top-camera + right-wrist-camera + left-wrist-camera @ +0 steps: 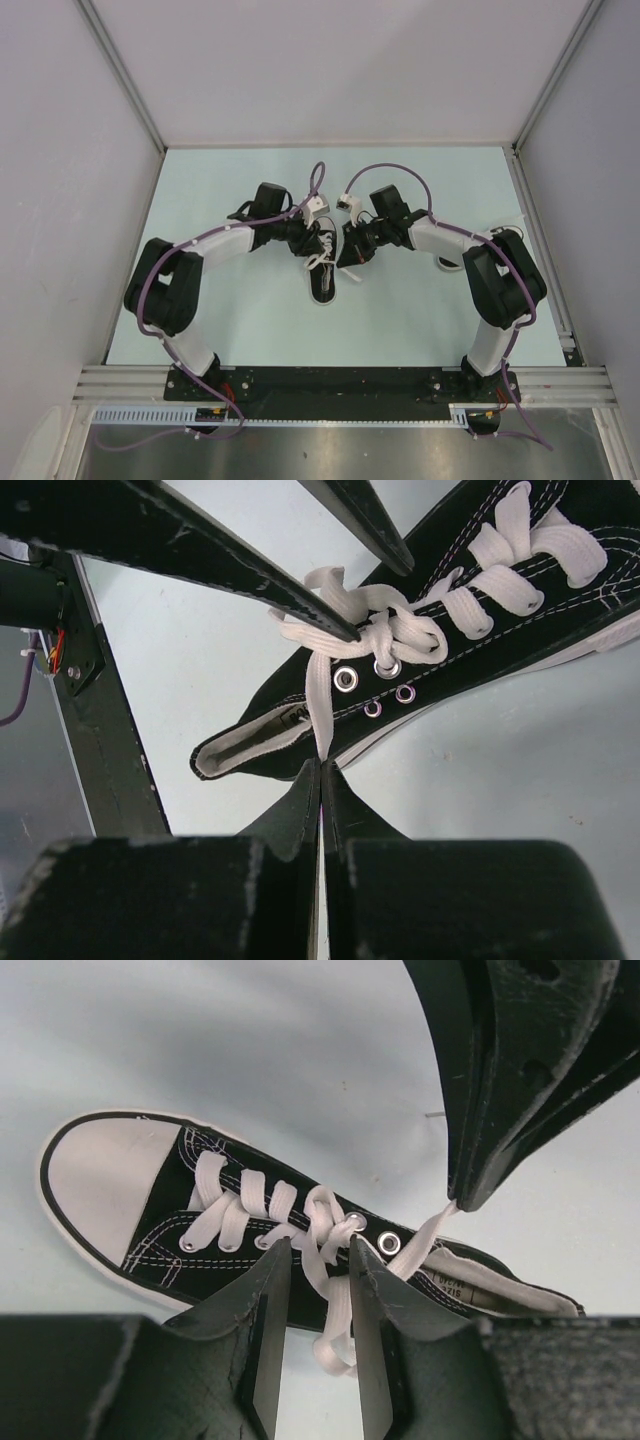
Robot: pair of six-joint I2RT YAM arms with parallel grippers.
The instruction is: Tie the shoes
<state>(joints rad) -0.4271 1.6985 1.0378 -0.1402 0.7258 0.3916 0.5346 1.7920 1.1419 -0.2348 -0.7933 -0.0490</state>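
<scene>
One black sneaker [325, 277] with a white toe cap lies mid-table, toe away from the arm bases. In the left wrist view the shoe [200, 1250] lies toe left. My left gripper [318, 1252] is open over the upper eyelets, and a loose loop of white lace [338, 1320] hangs between its fingers. My right gripper [322, 763] is shut on a white lace end [318, 705] that runs taut from the top eyelets beside the shoe's opening. In the top view the left gripper [312, 243] and the right gripper [350, 256] flank the shoe's middle.
The pale table [220, 190] is boxed in by grey walls at the back and both sides. A second black sneaker [446, 264] lies partly hidden under the right arm. A metal rail [340, 385] carries the arm bases at the near edge.
</scene>
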